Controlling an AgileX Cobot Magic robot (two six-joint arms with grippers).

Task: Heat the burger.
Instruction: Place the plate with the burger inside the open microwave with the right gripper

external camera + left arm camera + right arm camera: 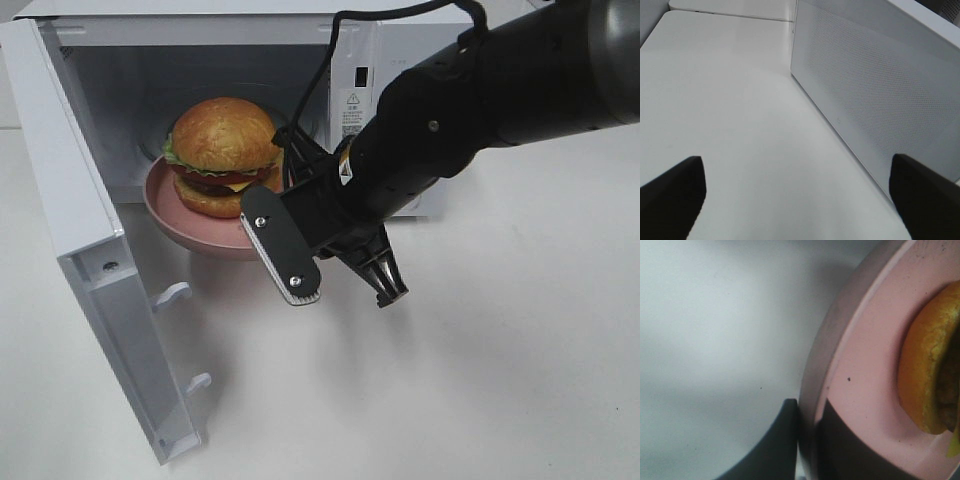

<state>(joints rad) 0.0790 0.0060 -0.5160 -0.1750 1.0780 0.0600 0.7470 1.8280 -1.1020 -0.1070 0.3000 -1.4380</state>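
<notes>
Right hand (807, 412), clenched on rim of pink plate (165, 205), bearing burger (222, 150) at open microwave's (362, 45) mouth, plate partly inside, presumably so the food itself goes untouched.

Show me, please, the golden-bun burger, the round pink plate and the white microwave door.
golden-bun burger (222, 135), exterior high, top bun.
round pink plate (165, 212), exterior high, left rim.
white microwave door (62, 150), exterior high, inner face.
</notes>
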